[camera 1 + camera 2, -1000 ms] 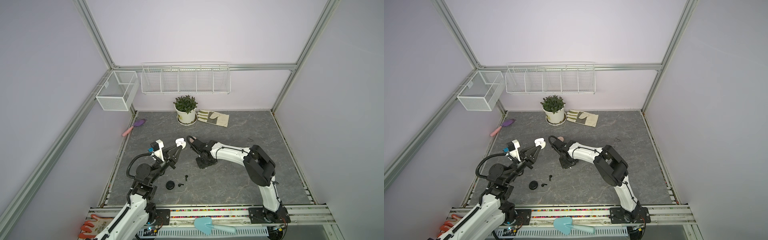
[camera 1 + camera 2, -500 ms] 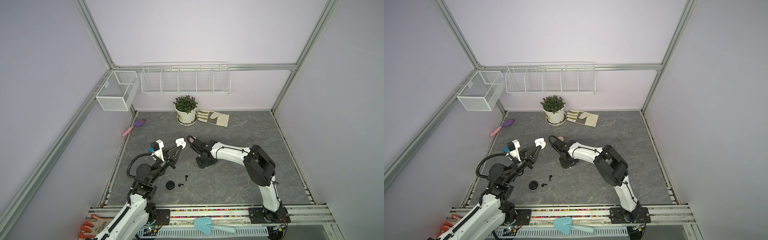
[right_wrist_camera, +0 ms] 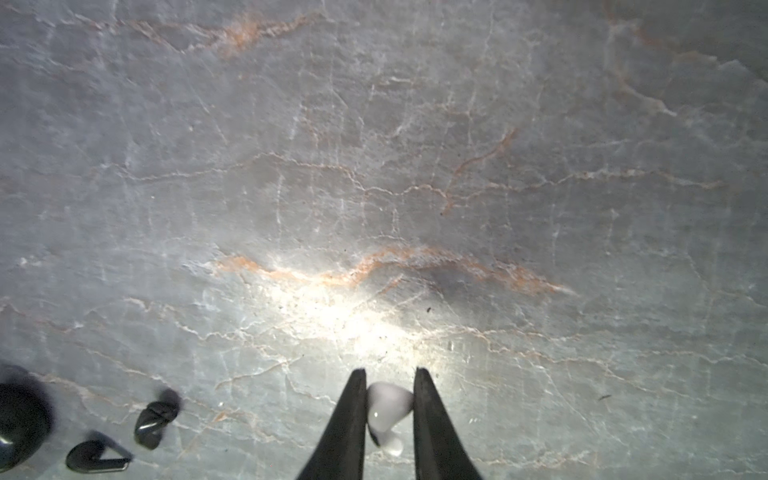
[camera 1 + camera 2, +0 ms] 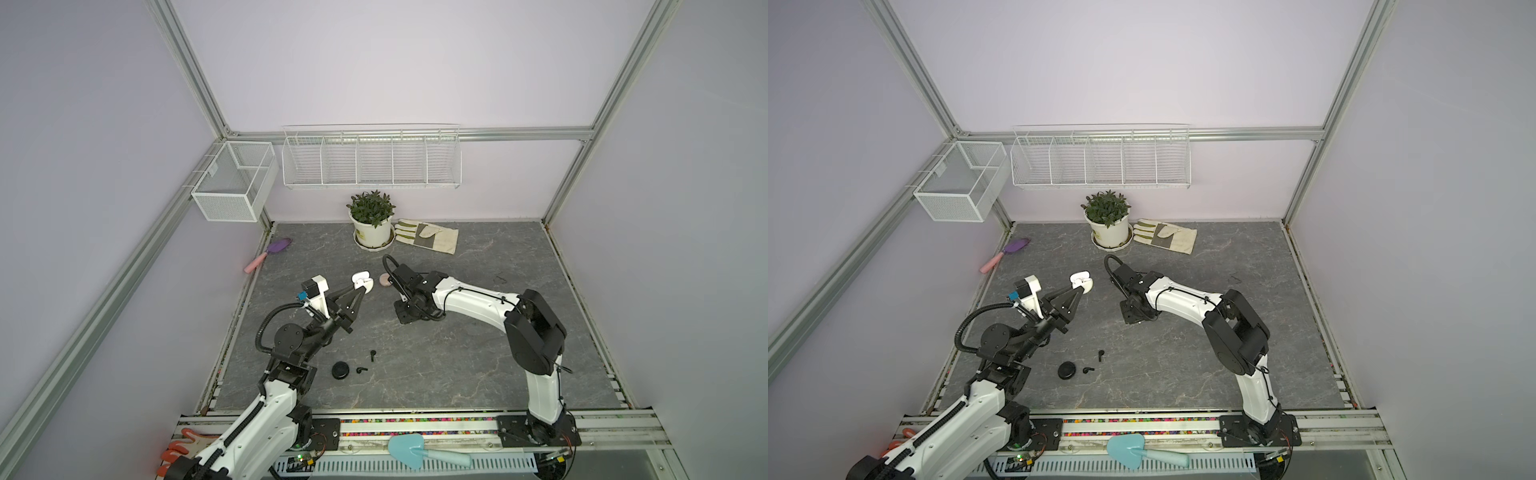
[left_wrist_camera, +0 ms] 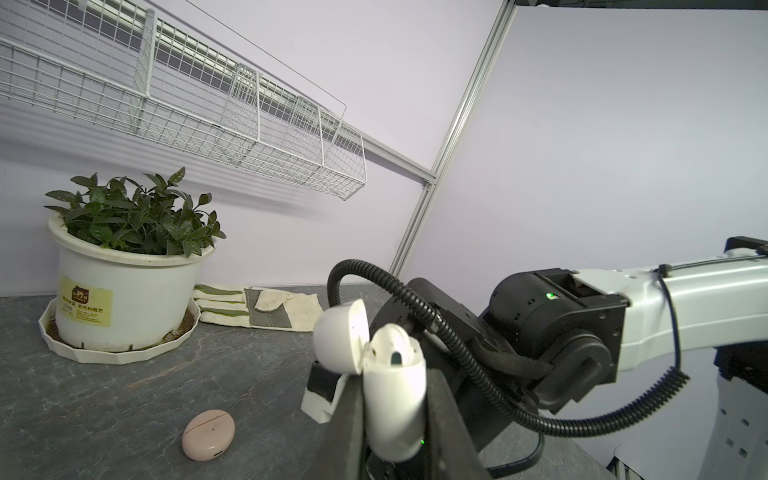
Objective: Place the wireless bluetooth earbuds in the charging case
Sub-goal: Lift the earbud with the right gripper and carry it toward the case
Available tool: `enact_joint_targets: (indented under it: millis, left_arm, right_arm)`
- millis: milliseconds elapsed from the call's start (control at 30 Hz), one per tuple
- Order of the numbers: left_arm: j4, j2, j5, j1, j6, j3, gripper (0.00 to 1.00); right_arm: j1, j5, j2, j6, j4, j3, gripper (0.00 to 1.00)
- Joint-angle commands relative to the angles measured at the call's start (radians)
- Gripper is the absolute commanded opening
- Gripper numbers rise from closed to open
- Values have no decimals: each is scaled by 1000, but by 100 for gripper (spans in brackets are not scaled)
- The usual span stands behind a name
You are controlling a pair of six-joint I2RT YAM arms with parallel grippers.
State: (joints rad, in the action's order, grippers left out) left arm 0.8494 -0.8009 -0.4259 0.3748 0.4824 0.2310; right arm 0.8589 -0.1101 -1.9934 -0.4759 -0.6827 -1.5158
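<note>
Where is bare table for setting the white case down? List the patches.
Free: front stretch between the black earbuds and the right arm's base; back right corner past the glove. Crowded: around the black case and the pink case.

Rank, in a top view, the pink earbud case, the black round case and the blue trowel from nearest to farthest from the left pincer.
1. Pink earbud case, just right of the left pincer.
2. Black round case, toward the table's front edge.
3. Blue trowel, beyond the front rail.
</note>
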Motion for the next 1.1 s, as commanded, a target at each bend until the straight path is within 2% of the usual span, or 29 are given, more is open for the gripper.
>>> enact_joint_targets:
  millis: [0, 267, 633, 1067]
  left_arm:
    - [99, -20, 1, -5, 2, 33, 0]
    - [217, -79, -19, -5, -14, 21, 0]
    - [272, -156, -59, -3, -27, 49, 0]
    - [375, -219, -106, -2, -22, 73, 0]
  right_arm:
    - [-18, 30, 45, -27, 34, 18, 21]
    - [-41, 74, 62, -27, 72, 14, 21]
    - [-54, 138, 58, -19, 108, 0, 21]
    - [-83, 89, 211, -5, 57, -79, 20]
